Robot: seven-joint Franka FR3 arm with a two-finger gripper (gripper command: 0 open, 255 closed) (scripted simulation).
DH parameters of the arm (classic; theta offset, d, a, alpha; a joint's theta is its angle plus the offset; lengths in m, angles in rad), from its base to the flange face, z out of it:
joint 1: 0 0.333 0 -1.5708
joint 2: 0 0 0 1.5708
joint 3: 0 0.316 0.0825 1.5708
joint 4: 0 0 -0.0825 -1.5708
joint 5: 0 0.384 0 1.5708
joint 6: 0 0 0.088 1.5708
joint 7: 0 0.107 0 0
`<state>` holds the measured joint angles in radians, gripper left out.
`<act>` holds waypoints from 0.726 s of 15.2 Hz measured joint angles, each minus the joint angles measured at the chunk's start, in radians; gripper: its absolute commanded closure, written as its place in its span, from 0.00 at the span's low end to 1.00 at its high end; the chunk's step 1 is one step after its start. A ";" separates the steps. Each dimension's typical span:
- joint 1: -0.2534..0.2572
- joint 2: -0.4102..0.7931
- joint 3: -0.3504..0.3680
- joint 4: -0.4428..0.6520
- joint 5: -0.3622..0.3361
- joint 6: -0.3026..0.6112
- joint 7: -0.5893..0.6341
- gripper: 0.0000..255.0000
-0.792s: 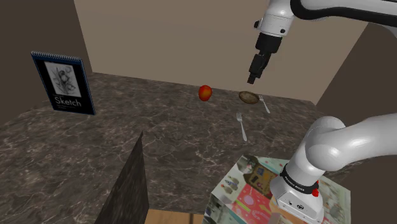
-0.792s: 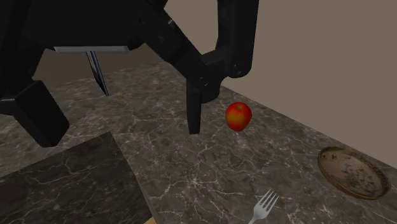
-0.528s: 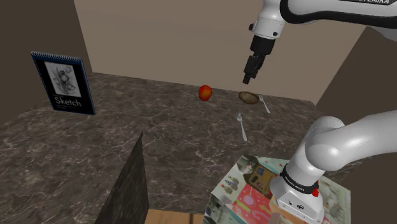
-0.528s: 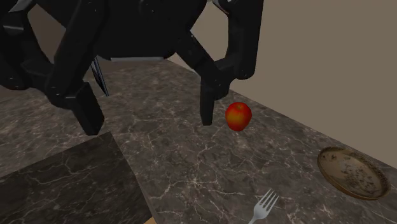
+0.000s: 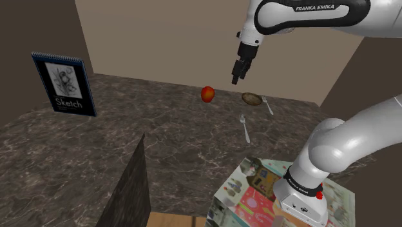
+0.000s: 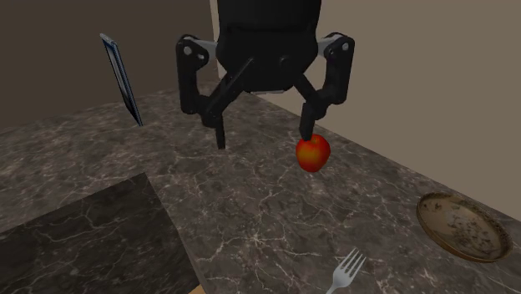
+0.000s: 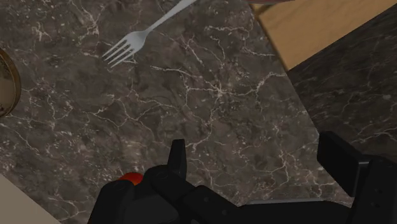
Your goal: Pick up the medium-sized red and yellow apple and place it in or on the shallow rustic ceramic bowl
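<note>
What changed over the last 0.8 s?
The claw swung toward the shoulder view's left, closing in on the apple; it is open and holds nothing. Nothing was grasped or let go. The apple, bowl, fork and sketch pad stayed put.

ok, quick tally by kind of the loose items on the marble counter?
Apple: 1
Bowl: 1
Forks: 2, the second beside the bowl
Sketch pad: 1
Total: 5
</note>
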<state>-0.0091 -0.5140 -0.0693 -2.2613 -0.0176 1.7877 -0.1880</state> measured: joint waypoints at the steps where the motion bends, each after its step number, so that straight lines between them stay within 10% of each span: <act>1: -0.002 0.037 -0.007 0.016 -0.002 0.023 -0.009 0.00; 11: -0.027 0.395 -0.087 0.230 0.002 0.176 -0.130 0.00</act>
<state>-0.0360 -0.1195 -0.1562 -2.0310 -0.0156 1.9638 -0.3184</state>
